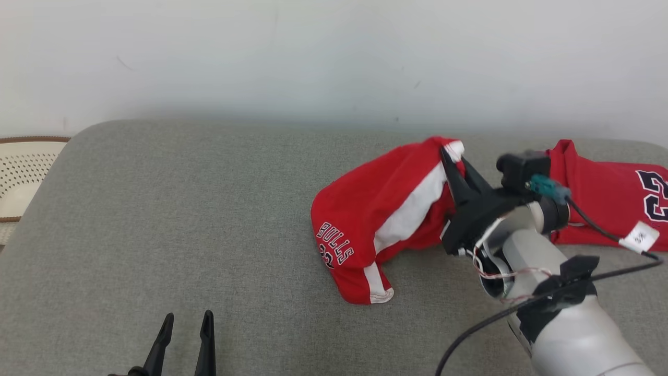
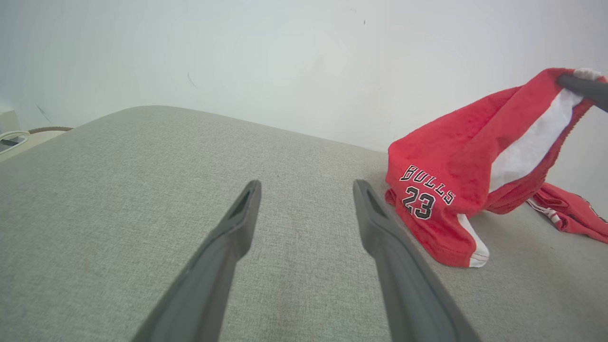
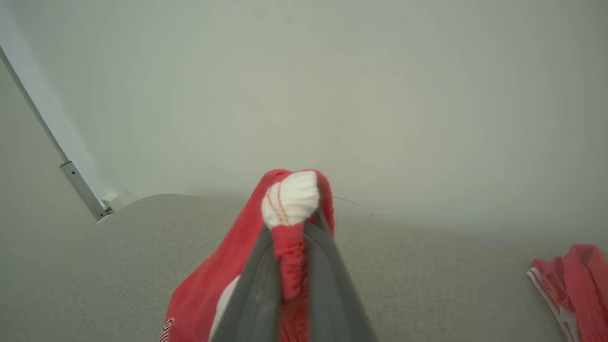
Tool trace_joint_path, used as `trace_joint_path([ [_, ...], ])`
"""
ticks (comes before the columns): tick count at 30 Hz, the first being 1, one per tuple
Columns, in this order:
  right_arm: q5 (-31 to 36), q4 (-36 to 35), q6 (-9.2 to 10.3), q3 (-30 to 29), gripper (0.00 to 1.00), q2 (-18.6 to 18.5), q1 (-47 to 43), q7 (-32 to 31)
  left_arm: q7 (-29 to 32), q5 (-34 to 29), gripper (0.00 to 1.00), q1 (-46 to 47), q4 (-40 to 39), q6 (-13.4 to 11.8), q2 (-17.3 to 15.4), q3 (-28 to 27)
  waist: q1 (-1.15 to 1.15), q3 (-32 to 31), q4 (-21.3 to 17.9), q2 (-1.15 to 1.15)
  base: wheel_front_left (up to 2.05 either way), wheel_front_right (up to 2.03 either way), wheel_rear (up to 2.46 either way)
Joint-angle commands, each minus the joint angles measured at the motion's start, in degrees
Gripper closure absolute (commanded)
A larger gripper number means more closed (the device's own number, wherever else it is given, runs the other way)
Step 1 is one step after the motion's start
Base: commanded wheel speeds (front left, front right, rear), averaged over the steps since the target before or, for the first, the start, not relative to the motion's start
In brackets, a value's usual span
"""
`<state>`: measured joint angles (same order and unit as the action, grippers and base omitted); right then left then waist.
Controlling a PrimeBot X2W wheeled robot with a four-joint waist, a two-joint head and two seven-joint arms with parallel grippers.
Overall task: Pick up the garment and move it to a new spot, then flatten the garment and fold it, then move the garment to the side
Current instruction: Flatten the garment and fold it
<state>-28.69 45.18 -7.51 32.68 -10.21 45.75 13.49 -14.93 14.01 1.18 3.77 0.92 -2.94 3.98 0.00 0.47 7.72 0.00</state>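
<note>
While one white-trimmed corner of the red Bulls shorts (image 1: 376, 209) is pinched between the closed fingers of the right gripper (image 1: 452, 156), the rest of the garment is left draped down onto the gray upholstered cushion (image 1: 182, 219), so a sort of tent shape is made. The lifted end is held up toward the back, near the white wall (image 1: 261, 52). The lower end, the one with "BULLS" and "23" printed on it, is rested on the fabric around the middle-right of the cushion. A white side stripe can be seen running from the pinched corner down to the hem. On the right wrist camera the bunched white-and-red cloth is shown squeezed between the two dark fingers, with a knob of it poking out past the tips. The left gripper (image 1: 188, 319) is parked low at the near left, fingers spread wide over bare cushion, well apart from the shorts. A second red piece, a jersey (image 1: 600, 198) with a dark number on it, is laid at the far right, just behind the right arm; whether it's touched by the shorts can't be told, since the arm is in the way. A cream perforated thing (image 1: 21, 177) with a brown rim is seen just off the cushion's left edge, and what it is can't be made out.
</note>
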Motion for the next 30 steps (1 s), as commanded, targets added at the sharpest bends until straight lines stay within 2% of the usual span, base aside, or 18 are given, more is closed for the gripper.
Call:
trace_joint_path([
  [1, -0.6, 0.6, 0.04, 0.4, 1.0, -0.5, -1.7, 0.4, -0.3, -0.2, 0.0, -0.1, 0.0, 0.2, 0.0, -0.1, 0.0, 0.2, -0.2, 0.0, 0.0, 0.0, 0.0],
  [11, -1.5, 3.0, 0.04, 0.7, 1.0, -1.9, -7.0, 1.1, -0.3, 0.3, 0.0, 0.5, -0.3, 0.0, 0.0, 0.0, 0.0, 1.3, -0.8, 0.0, 0.0, 0.0, 0.0],
  [12, -1.5, 3.1, 0.04, 0.7, 0.77, -1.9, -7.4, 1.2, -0.3, 0.3, 0.0, 0.5, -0.2, 0.1, 0.0, 0.0, 0.0, 1.4, -0.9, 0.0, 0.0, 0.0, 0.0],
  [13, -1.5, 3.3, 0.04, 0.8, 0.35, -2.0, -7.8, 1.2, -0.2, 0.3, 0.0, 0.6, -0.2, 0.1, 0.0, 0.0, 0.0, 1.5, -1.0, 0.0, 0.0, 0.0, 0.0],
  [14, -1.5, 3.4, 0.04, 0.7, 0.04, -2.0, -8.2, 1.2, -0.2, 0.3, 0.0, 0.6, -0.2, 0.1, 0.0, -0.1, 0.0, 1.6, -1.1, 0.0, 0.0, 0.0, 0.0],
  [15, -1.6, 3.5, 0.04, 0.4, 0.0, -2.0, -8.5, 1.3, -0.2, 0.3, 0.0, 0.7, -0.2, 0.1, 0.0, -0.1, 0.0, 1.6, -1.2, 0.0, 0.0, 0.0, 0.0],
  [30, 1.0, 1.0, 0.04, -3.1, 0.0, -2.3, -14.1, 1.6, -0.2, 0.4, 0.0, -0.1, -0.3, -0.4, 0.0, -0.1, 0.0, 0.8, -3.0, 0.0, 0.0, 0.0, 0.0],
])
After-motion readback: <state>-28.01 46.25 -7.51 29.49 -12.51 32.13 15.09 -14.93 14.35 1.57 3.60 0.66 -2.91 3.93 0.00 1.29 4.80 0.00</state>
